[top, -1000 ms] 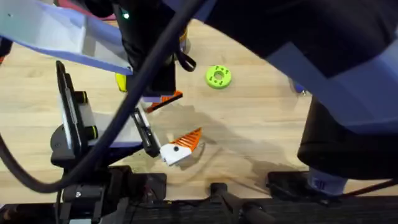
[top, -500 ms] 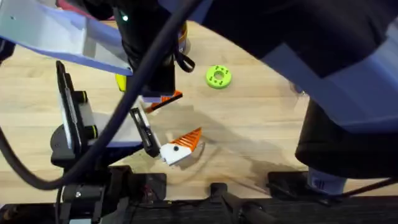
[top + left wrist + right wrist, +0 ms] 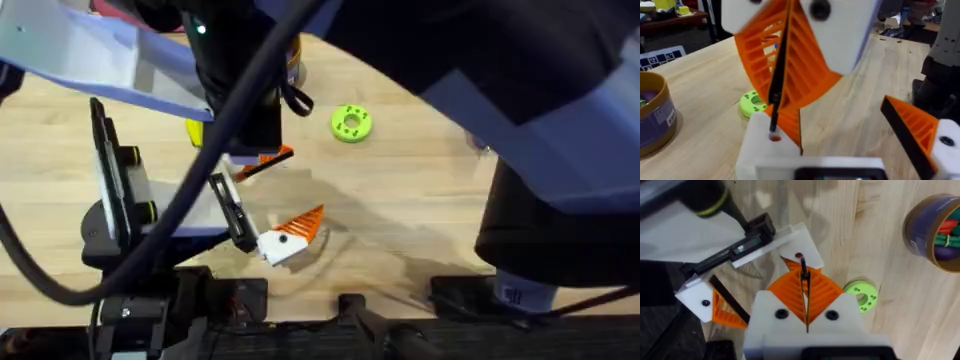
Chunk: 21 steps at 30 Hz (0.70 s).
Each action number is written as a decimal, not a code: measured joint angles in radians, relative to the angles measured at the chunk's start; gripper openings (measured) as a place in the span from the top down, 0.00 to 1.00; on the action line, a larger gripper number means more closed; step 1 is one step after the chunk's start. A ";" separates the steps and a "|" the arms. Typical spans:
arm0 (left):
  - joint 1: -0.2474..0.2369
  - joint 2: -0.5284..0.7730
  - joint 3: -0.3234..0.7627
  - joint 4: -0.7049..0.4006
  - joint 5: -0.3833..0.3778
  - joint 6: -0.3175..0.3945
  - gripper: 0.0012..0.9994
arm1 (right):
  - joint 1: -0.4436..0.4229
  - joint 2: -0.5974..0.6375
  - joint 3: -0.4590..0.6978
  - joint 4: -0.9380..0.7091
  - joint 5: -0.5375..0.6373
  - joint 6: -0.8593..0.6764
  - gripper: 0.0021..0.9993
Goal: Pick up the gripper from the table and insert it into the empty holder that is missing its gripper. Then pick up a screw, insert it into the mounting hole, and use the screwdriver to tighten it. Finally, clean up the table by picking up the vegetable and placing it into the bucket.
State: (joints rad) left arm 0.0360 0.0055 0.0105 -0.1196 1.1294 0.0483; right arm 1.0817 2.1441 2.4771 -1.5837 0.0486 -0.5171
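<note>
My left gripper [image 3: 840,130] stands open, its fingers wide apart. One of its fingers is the white holder [image 3: 760,150] [image 3: 807,240], and the orange gripper wedge [image 3: 790,125] sits against it. No screw rests in the holder's hole yet. My right gripper [image 3: 805,305] is shut on a screw; its thin dark shank [image 3: 777,85] points down at the hole. The bucket [image 3: 935,235] stands beyond, with coloured pieces inside. A yellow bit [image 3: 195,131], perhaps the vegetable, peeks out beside the dark arm.
A lime-green disc [image 3: 350,123] lies on the wood between the holder and the bucket. Both arms hang large and dark under the overhead camera and hide much of the table [image 3: 420,210]. The arm bases stand along the near edge.
The right arm's upper part shifted very slightly a second ago. The grippers, the screw and the things on the table have stayed put.
</note>
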 joint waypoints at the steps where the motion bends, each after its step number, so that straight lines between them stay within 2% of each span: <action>1: 0.000 0.000 0.000 0.000 0.000 0.000 0.01 | 0.000 0.000 0.000 0.000 0.000 0.000 1.00; 21: 0.000 0.000 0.000 0.000 0.000 0.004 0.01 | 0.013 -0.009 0.021 -0.006 0.000 0.000 1.00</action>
State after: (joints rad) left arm 0.0360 0.0055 0.0105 -0.1192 1.1297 0.0521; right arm 1.0949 2.1348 2.4977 -1.5900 0.0485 -0.5167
